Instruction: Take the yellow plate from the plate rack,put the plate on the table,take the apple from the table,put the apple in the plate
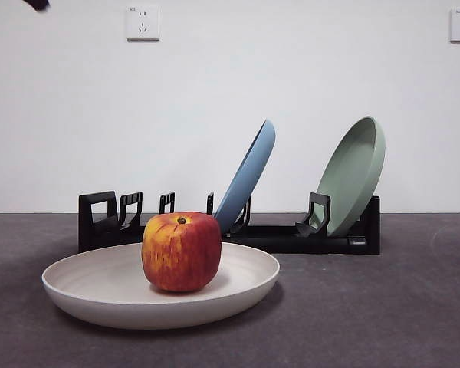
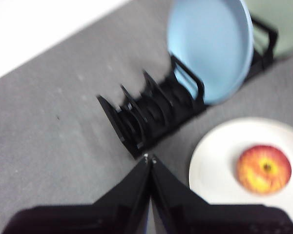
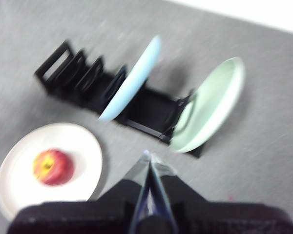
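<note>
The yellow plate (image 1: 100, 291) lies flat on the table (image 1: 383, 322) in front of the plate rack (image 1: 291, 238). The red apple (image 1: 182, 251) sits in the middle of the plate. The plate (image 2: 219, 151) and apple (image 2: 263, 169) also show in the left wrist view, and the plate (image 3: 83, 151) and apple (image 3: 52, 166) in the right wrist view. My left gripper (image 2: 149, 159) is shut and empty, high above the table beside the rack (image 2: 146, 114). My right gripper (image 3: 148, 157) is shut and empty, high above the table in front of the rack (image 3: 88, 80).
A light blue plate (image 1: 248, 175) and a sage green plate (image 1: 354, 173) stand tilted in the rack. A black arm tip (image 1: 37, 4) shows at the top left corner. A white wall with two sockets stands behind the table.
</note>
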Tool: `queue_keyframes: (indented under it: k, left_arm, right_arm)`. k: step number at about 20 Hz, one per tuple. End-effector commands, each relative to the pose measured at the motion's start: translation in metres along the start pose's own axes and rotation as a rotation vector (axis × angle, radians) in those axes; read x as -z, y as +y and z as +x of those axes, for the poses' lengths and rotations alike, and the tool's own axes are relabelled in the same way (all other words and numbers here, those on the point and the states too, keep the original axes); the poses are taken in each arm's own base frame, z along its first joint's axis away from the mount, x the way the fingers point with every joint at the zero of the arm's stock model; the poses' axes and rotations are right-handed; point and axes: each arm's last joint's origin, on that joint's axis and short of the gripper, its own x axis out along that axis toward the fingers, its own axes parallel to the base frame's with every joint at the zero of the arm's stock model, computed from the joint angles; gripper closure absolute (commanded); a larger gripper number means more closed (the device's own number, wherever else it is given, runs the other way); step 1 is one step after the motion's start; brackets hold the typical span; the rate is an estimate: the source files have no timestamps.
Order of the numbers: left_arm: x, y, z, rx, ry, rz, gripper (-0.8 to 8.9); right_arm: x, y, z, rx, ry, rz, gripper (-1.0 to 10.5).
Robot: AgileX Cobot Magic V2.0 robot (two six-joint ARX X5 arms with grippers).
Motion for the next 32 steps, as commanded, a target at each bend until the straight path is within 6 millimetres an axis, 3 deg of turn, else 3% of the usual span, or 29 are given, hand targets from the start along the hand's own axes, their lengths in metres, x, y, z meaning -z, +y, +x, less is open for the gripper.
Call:
queue_keyframes:
  k: [1,5,9,14,23,32]
  left_arm:
    - [0.011,0.008,-0.011,-0.029,-0.077,-0.084,8.27]
    - [0.047,0.010,-0.025,-0.064,-0.234,-0.179,8.26]
    - [0.093,0.001,-0.014,-0.086,-0.314,-0.253,8.27]
    - [0.119,-0.005,-0.002,-0.081,-0.315,-0.283,8.27]
    - [0.125,-0.008,0.004,-0.077,-0.258,-0.268,8.15]
    - [0.126,-0.008,0.004,-0.077,-0.251,-0.266,8.15]
  right_arm:
    - [0.021,-0.003,0.000,0.027,-0.054,0.016,9.6]
    - [0.073,-0.001,0.011,0.037,-0.170,0.085,9.6]
    - [0.132,0.002,0.034,0.028,-0.222,0.173,9.6]
    - [0.168,0.004,0.043,0.031,-0.229,0.223,9.6]
    - [0.174,0.003,0.047,0.090,-0.191,0.368,9.5]
    - [0.174,0.003,0.047,0.091,-0.189,0.367,9.5]
